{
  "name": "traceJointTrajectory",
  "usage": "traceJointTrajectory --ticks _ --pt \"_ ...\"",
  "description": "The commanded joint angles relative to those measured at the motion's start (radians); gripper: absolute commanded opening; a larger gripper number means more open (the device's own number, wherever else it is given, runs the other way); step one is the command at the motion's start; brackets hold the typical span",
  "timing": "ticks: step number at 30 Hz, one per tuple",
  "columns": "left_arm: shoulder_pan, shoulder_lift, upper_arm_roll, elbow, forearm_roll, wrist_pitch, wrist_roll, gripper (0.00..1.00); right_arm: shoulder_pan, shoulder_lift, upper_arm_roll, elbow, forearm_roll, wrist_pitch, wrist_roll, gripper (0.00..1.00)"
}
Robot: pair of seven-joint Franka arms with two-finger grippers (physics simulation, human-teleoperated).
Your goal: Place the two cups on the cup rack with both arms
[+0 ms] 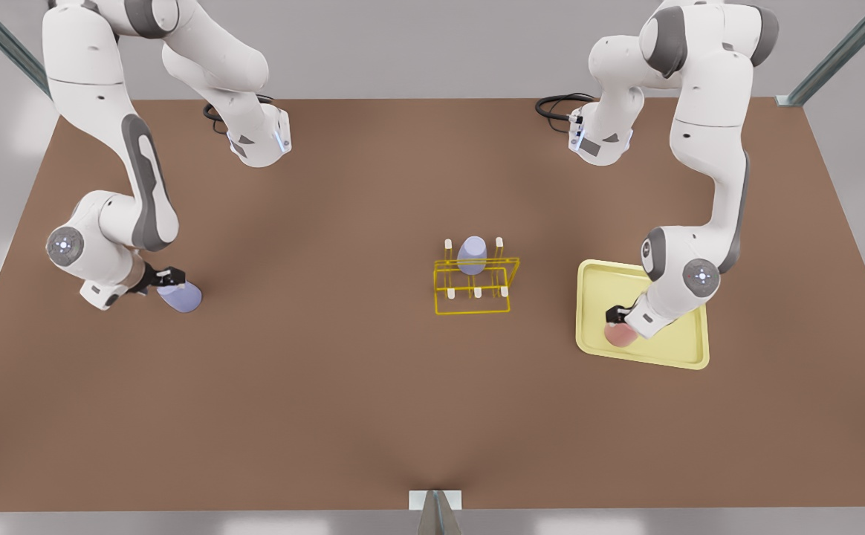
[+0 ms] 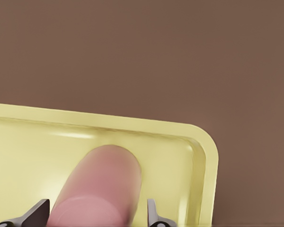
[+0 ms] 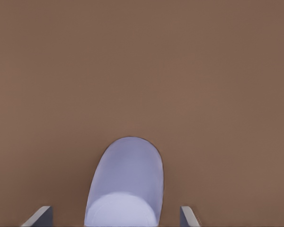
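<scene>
A plain brown counter stretches under me, matte and bare over most of its width. Toward the front view's right lies a flat pale-yellow tray, rectangular with rounded corners and a low raised rim, slightly skewed to the counter's edges. Grey metal struts slant behind the far corners.

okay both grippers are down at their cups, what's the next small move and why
Probably close both. The left gripper straddles the pink cup on the yellow tray, and the right gripper straddles the lavender cup; gaps show beside each cup.
</scene>
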Motion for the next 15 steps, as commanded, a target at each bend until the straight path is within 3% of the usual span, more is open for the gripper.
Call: traceJointTrajectory --ticks 1,15 --pt "0.0 0.006 0.0 0.0 0.002 0.011 0.027 1.0 -0.002 0.001 0.0 -0.023 0.009 0.092 -0.107 1.0" --pt "0.0 0.012 0.0 -0.054 0.002 0.066 0.025 1.0 -0.002 0.059 -0.02 -0.054 0.0 0.095 0.024 1.0"
